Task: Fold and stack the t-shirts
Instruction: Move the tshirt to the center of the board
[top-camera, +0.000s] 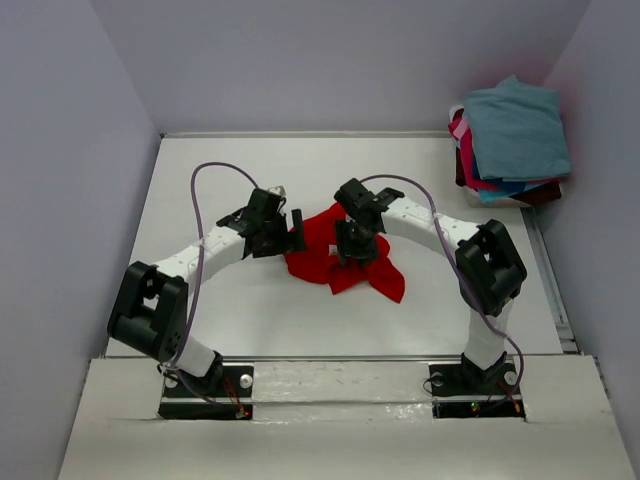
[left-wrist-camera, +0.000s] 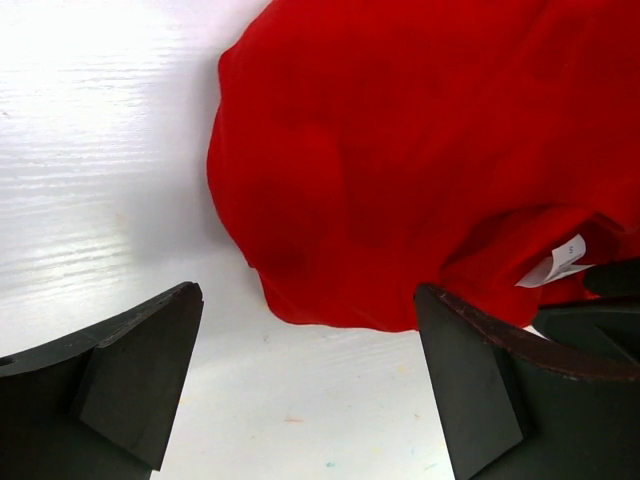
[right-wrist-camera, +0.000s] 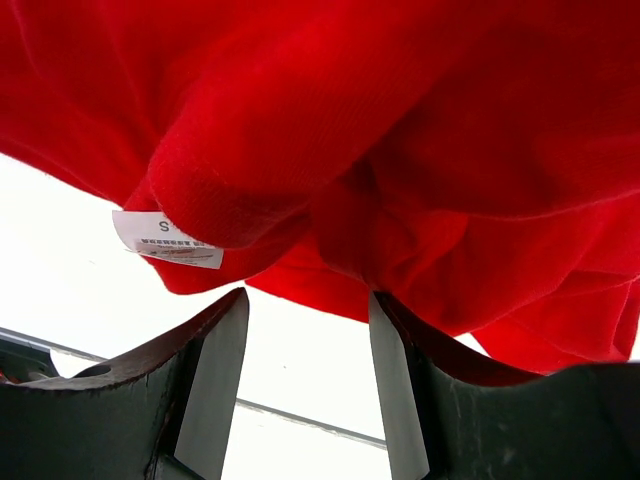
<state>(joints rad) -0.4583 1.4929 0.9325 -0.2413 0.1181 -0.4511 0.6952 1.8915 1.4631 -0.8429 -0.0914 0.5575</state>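
One red t-shirt (top-camera: 315, 262) lies in a crumpled heap in the middle of the table (top-camera: 220, 180) in the top view. Other t-shirts sit in a pile (top-camera: 515, 130) at the upper right, with a teal-blue one on top.

The left fingers (left-wrist-camera: 130, 380) are spread wide with nothing between them. They sit just beside the left edge of the red cloth. The right fingers (right-wrist-camera: 210, 385) are apart too, right up against the cloth near its white tag (right-wrist-camera: 165, 240). I see only bare table in the gap between them.

I think the job is at the start of folding this shirt, because it is not yet flat. Next, each side should pinch an edge or a corner, lift, and pull the shirt out smooth. Grabbing a thick bunch would keep it lumpy.
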